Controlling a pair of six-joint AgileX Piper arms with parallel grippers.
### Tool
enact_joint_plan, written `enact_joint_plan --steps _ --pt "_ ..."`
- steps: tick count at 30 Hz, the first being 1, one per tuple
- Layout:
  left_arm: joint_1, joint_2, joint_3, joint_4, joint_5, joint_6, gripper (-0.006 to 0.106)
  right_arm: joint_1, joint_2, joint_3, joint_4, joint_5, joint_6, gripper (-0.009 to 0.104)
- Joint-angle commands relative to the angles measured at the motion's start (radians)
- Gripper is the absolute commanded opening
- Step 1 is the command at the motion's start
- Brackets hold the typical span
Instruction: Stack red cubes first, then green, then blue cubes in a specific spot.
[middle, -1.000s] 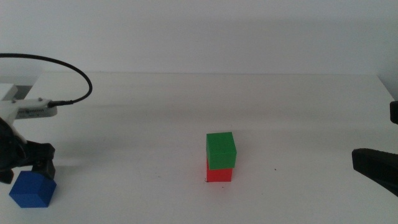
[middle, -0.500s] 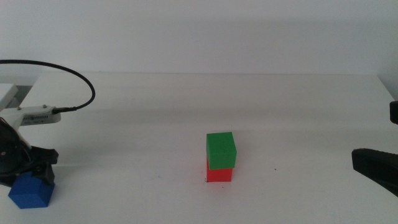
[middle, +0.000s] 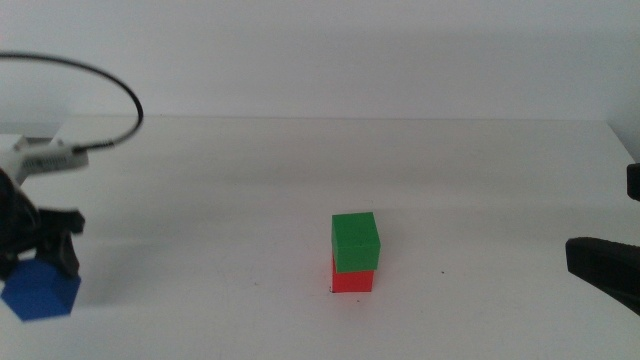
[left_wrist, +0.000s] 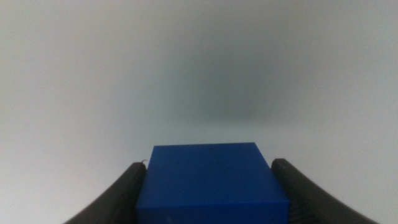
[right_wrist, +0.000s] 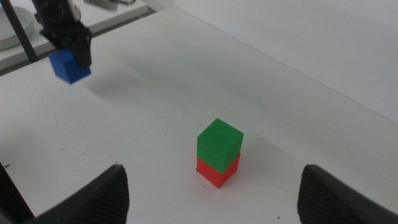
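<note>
Blue is the outstanding item: the blue cube sits clamped between the jaws of my left gripper, one jaw pressed to each side face, as the left wrist view shows plainly. In the middle view I hold it at the far left of the table, well apart from the stack, and it appears clear of the surface, though I cannot confirm the gap. The green cube rests on the red cube near the table's centre, the green one turned slightly off the red one's edges but fully supported. I judge two of the three placements complete; the blue cube's transfer and placement remain. My right gripper waits at the right side with its jaws spread wide and nothing between them, looking down on the stack. What remains, in my assessment, calls for carrying the blue cube across to above the green one and lowering it squarely, since the green cube's slight twist leaves less margin and a careless touch could topple the pair.
</note>
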Motion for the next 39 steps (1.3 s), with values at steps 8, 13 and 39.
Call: enact_joint_plan --steps 8,13,39 --pt "-0.217 -0.063 -0.242 0.000 0.166 -0.204 -0.002 -0.009 -0.004 0.005 -0.003 -0.012 -0.003 0.089" --pt "-0.418 -0.063 -0.368 0.061 0.166 -0.349 -0.002 -0.009 -0.004 0.005 -0.003 -0.012 -0.003 0.089" --pt "-0.975 0.087 -0.603 0.198 0.166 -0.951 -0.002 -0.009 -0.004 0.005 -0.003 -0.012 -0.003 0.088"
